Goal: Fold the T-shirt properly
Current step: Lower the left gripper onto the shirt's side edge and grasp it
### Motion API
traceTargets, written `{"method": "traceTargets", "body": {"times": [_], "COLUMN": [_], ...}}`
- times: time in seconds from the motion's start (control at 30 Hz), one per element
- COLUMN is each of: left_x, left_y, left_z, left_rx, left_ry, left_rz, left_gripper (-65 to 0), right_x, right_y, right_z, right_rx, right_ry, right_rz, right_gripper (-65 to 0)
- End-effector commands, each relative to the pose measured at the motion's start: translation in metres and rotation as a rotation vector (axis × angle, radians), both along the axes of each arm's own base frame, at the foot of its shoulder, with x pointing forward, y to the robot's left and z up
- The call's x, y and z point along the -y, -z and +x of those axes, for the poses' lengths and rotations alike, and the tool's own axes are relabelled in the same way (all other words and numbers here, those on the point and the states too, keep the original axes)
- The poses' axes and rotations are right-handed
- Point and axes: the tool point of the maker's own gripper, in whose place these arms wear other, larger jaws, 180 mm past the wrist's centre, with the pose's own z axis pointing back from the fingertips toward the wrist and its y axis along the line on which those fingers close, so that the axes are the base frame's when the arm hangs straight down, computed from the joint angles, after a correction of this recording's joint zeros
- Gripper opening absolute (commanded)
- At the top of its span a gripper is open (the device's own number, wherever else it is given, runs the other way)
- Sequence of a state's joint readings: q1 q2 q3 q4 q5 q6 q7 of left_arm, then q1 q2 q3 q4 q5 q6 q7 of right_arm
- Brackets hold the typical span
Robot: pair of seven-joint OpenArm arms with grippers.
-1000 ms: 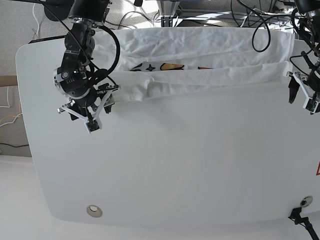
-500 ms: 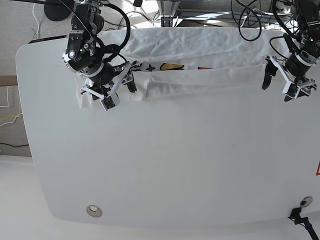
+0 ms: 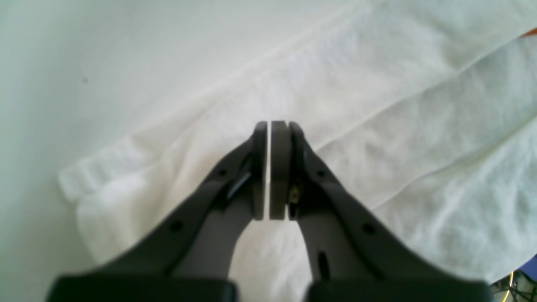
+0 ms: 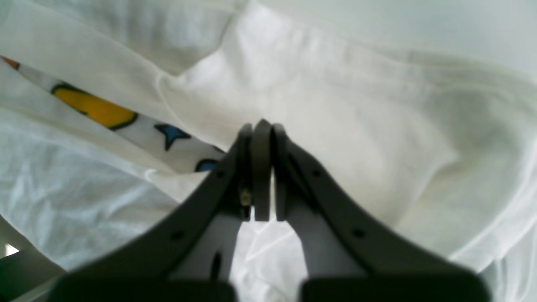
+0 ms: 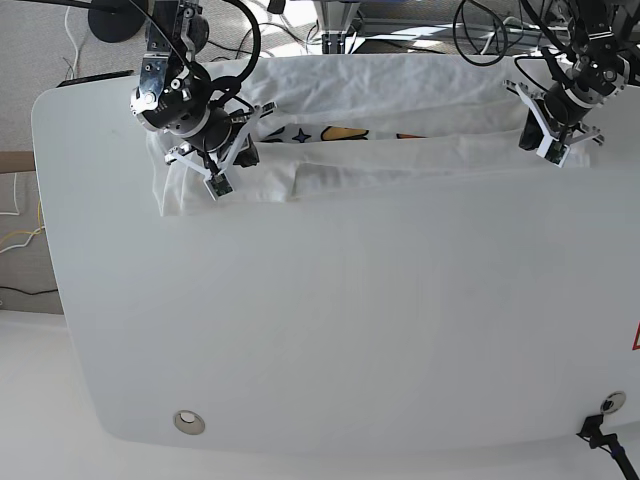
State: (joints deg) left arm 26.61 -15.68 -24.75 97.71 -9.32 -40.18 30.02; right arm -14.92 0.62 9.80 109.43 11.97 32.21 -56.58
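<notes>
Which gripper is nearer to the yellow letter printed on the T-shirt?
Right. The right gripper is over the T-shirt beside the yellow letter; the left gripper is at the far end.

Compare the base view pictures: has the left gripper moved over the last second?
Yes. The left gripper has moved up the base view, from beside the table's right edge onto the T-shirt near the far edge, and its jaws have shut.

White printed T-shirt (image 5: 400, 150) lies partly folded along table's far edge.

Robotics lab, white table (image 5: 330, 340), loose cables (image 5: 490, 40), grey carpet (image 5: 60, 45)
</notes>
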Motion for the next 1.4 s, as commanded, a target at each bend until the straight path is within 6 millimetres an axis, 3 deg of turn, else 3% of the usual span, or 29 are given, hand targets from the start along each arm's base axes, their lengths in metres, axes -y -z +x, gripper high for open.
{"method": "traceTargets", "body": {"times": [0.0,0.1,0.23,0.47,0.7,0.87,1.03,1.07,1.17,1.27,1.37], "left_x": [0.000,0.004,0.008,-0.007,-0.028,-0.030,-0.057,-0.062,-0.097,-0.114,-0.121], "left_y": [-0.001,0.025,0.040,0.037,0.038,0.027,-0.016,-0.024,-0.044,-0.065,-0.061], "left_z": [0.007,-0.004,0.010,0.054,0.069,0.082,0.109,0.115,0.113,0.116,0.110], "left_rx": [0.012,-0.076,-0.102,-0.065,-0.076,-0.037,0.099,0.125,0.122,0.144,0.102], "left_ry": [0.011,0.052,0.077,0.046,0.029,0.021,-0.078,-0.104,-0.198,-0.241,-0.257], "left_rz": [-0.005,-0.006,0.012,0.042,0.090,0.091,0.079,0.060,0.050,0.001,-0.076], "left_gripper": [-65.0,-65.0,-65.0,-65.0,-65.0,-65.0,-65.0,-63.5,-40.8,-19.6,-6.8], "right_x": [-0.001,0.005,0.017,0.030,0.053,0.054,0.051,0.051,0.052,0.053,0.051], "right_y": [0.003,0.019,0.039,0.048,0.046,0.045,0.042,0.041,0.041,0.041,0.041], "right_z": [0.005,0.002,0.007,0.043,0.074,0.078,0.082,0.083,0.084,0.084,0.083], "right_rx": [0.009,-0.011,-0.034,-0.023,0.008,0.013,0.023,0.024,0.026,0.026,0.024], "right_ry": [0.002,0.011,0.036,0.058,0.140,0.145,0.143,0.143,0.143,0.143,0.142], "right_rz": [0.020,0.031,0.045,0.049,0.070,0.074,0.079,0.079,0.078,0.077,0.080], "right_gripper": [-65.0,-65.0,-65.0,-65.0,-65.0,-65.0,-65.0,-65.0,-65.0,-65.0,-65.0]}}
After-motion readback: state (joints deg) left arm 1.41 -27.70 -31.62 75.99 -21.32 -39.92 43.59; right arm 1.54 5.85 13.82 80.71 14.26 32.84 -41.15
